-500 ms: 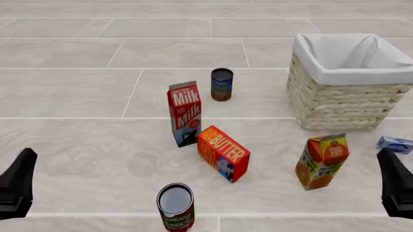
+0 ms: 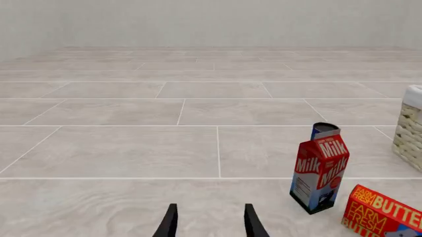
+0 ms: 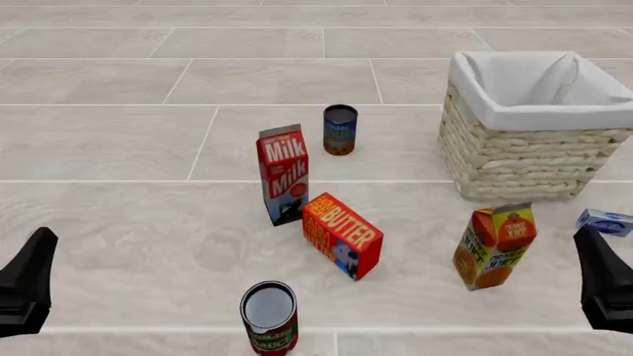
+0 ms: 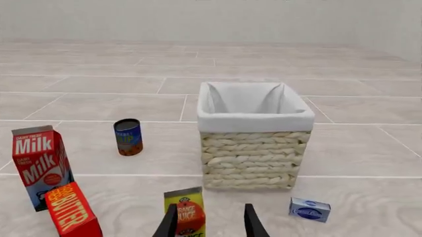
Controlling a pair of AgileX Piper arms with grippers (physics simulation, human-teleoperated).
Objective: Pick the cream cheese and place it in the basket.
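The cream cheese (image 3: 604,221) lies flat on the tiled table at the far right edge of the front view, just below and to the right of the basket (image 3: 514,159) and apart from it. In the right wrist view the small pale blue box (image 4: 310,209) sits low and right in the frame, beside the basket's (image 4: 250,158) front corner but not touching it. The basket, wicker with a white liner folded over its rim, stands in the upper right of the front view.

The right gripper (image 4: 209,222) hangs above the table with its fingers parted by a moderate gap and nothing between them; the orange juice carton (image 4: 185,211) stands upright just beyond them. In the front view the right gripper shows as a dark shape (image 3: 605,289) at the lower right edge, with the orange juice carton (image 3: 494,246) to its left.

The left gripper (image 2: 209,223) is likewise parted and empty, over bare table. It appears at the lower left edge of the front view (image 3: 27,282).

Near the middle of the front view stand a red milk carton (image 3: 284,174), upright, and a red-orange butter box (image 3: 342,235) just below and right of it. A blue can (image 3: 339,129) stands behind the milk carton, and another open can (image 3: 269,316) sits at the bottom centre.
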